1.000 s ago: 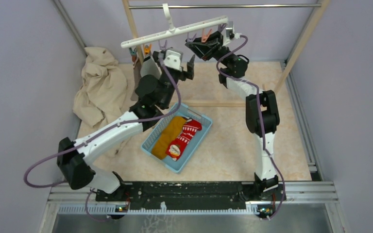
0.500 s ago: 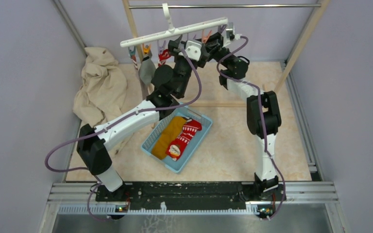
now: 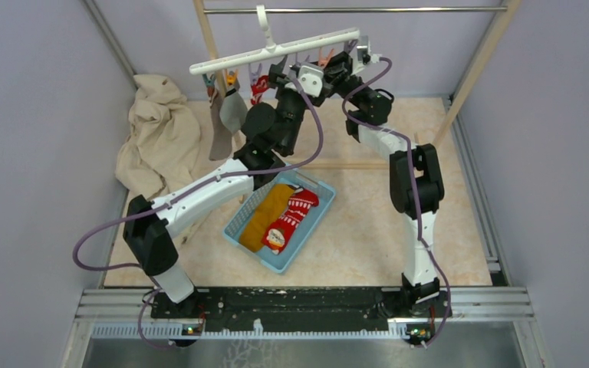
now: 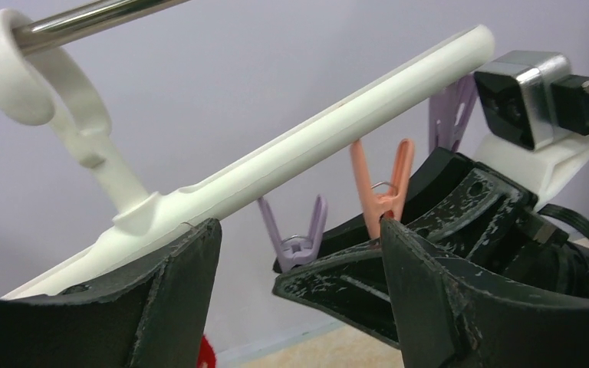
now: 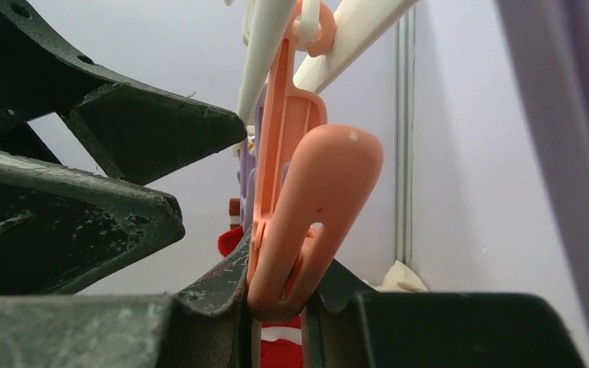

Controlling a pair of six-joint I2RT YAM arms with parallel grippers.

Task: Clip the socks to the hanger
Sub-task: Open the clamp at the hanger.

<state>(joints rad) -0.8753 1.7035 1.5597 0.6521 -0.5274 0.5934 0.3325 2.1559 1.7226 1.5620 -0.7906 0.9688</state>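
Note:
The mustard-yellow sock (image 3: 264, 213) and the red patterned sock (image 3: 290, 218) lie side by side in the blue basket (image 3: 310, 230). The white hanger (image 3: 276, 50) hangs by its hook from the metal rail. My right gripper (image 5: 280, 307) is shut on the lower end of an orange peg (image 5: 307, 199) under the bar. My left gripper (image 4: 299, 264) is raised just below the hanger bar (image 4: 314, 146), open wide, with nothing between its fingers. A purple peg (image 4: 299, 234) hangs a little beyond them. In the top view both grippers, left (image 3: 280, 74) and right (image 3: 328, 67), sit close together under the bar.
A grey sock (image 3: 226, 115) and a red-and-white striped sock (image 3: 258, 87) hang from pegs on the hanger's left half. A crumpled cream cloth (image 3: 157, 138) lies at the back left. The wooden-framed rack (image 3: 475, 69) stands across the back.
My left arm has shifted a little at the hanger's pegs, beside the right gripper. The right arm has kept its hold on the orange peg.

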